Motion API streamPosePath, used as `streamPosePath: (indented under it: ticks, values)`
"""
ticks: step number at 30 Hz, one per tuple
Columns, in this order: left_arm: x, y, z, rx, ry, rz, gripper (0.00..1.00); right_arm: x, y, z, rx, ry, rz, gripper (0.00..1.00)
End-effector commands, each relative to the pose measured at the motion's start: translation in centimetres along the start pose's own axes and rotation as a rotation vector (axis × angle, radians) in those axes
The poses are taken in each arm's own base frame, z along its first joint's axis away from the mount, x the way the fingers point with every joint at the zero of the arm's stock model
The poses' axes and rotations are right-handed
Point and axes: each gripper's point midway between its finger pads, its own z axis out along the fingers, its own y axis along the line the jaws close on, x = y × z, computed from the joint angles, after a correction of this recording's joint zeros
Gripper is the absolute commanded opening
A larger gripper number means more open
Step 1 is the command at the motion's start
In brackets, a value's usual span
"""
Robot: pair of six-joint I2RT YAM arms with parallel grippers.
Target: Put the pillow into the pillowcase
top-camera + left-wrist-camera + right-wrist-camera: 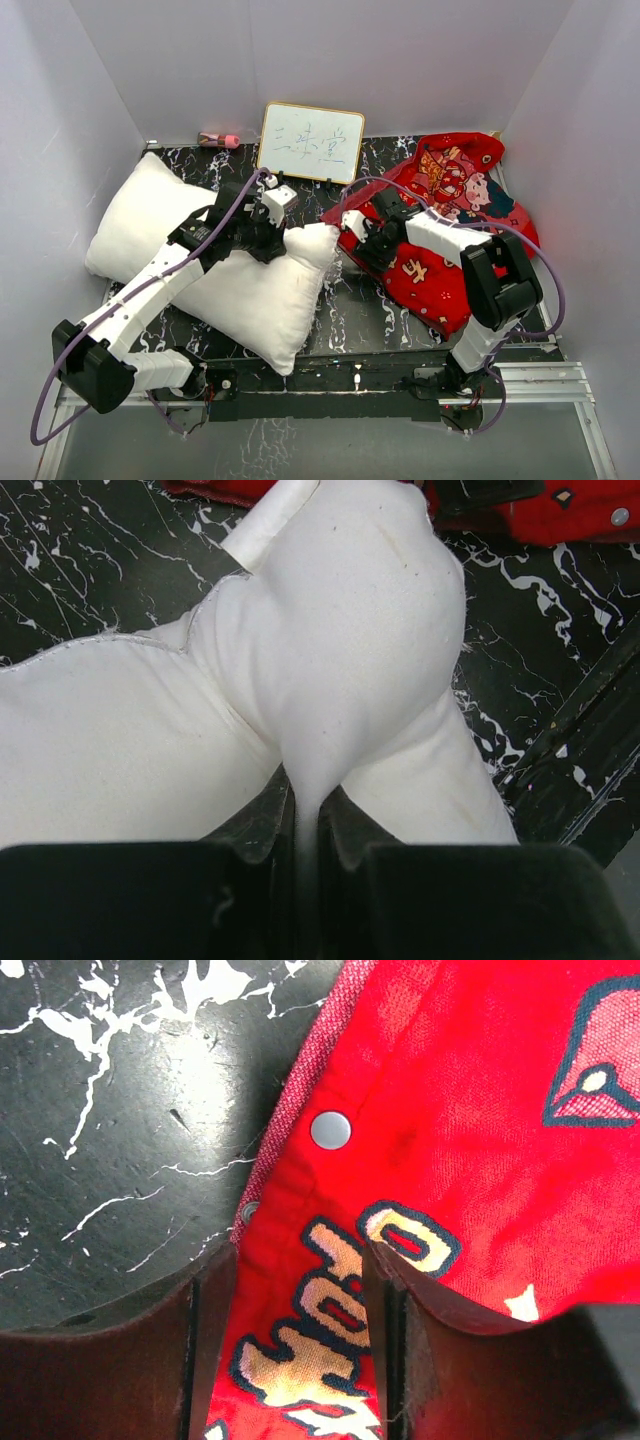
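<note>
Count from overhead: one pillow (140, 230) along the tabletop (365, 310) left edge, one pillowcase (455, 180) at its far-right corner, bare strip between. Left wrist: I see my left gripper (305, 800) pinched tight on pillow fabric. Right wrist: right gripper (300, 1260) half-open, straddling the pillowcase hem.

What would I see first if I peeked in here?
The bright red cartoon pillowcase, crumpled on the right side of the table, jumps out first. Next comes the big white pillow on the left, one corner pinched in the left gripper.
</note>
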Motion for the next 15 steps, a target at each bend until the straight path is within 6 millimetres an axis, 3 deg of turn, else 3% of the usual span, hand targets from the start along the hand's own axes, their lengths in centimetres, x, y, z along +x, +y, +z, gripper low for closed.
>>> streamPosePath:
  ticks: [1, 6, 13, 15]
  values:
    - [-1.8, -0.4, -0.8, 0.007, -0.088, -0.036, 0.0, -0.1, -0.9, -0.2, 0.082, 0.024, -0.019, 0.48]
    - [-2.0, -1.3, -0.9, 0.056, -0.105, -0.052, 0.0, -1.2, -1.4, -0.9, 0.1, 0.012, -0.005, 0.1]
    - [-3.1, -3.1, -1.0, 0.155, -0.166, -0.08, 0.0, -7.2, -0.3, -4.3, 0.0, -0.19, -0.008, 0.08]
    - [-2.9, -3.2, -1.0, 0.159, -0.158, -0.087, 0.0, -8.1, 0.0, -4.9, -0.027, -0.211, -0.015, 0.08]
